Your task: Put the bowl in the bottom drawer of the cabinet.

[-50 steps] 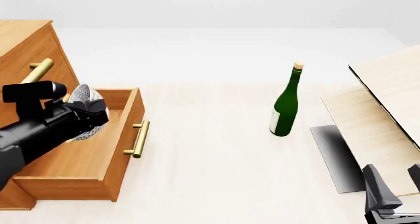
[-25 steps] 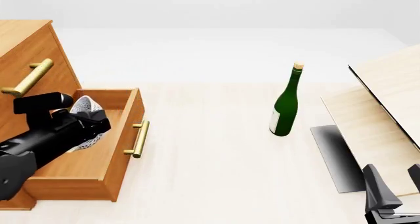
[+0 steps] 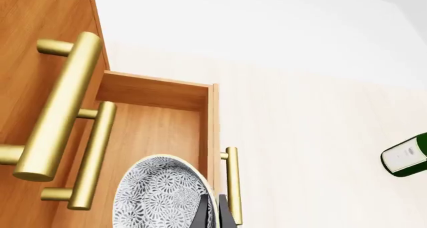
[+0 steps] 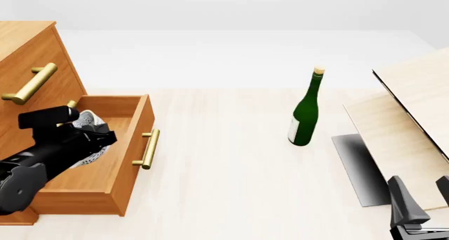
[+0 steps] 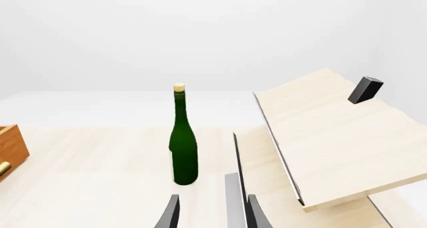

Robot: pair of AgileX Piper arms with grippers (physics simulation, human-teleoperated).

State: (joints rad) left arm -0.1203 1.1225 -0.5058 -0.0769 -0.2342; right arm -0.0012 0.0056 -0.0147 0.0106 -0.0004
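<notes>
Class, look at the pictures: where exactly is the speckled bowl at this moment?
In the front view the bowl is at far left, held by the left gripper over the open bottom drawer of the cabinet, far from the wine bottle.

One cabinet (image 4: 31,50) with one drawer (image 4: 105,169) open; three brass handles (image 3: 63,105); one bowl (image 3: 160,195); one green bottle (image 4: 305,113); two pale wood boards (image 4: 407,119); two robot arms (image 4: 49,153)

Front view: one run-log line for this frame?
left gripper: holding bowl over open bottom drawer | right gripper: open, idle | bottle: upright
</notes>
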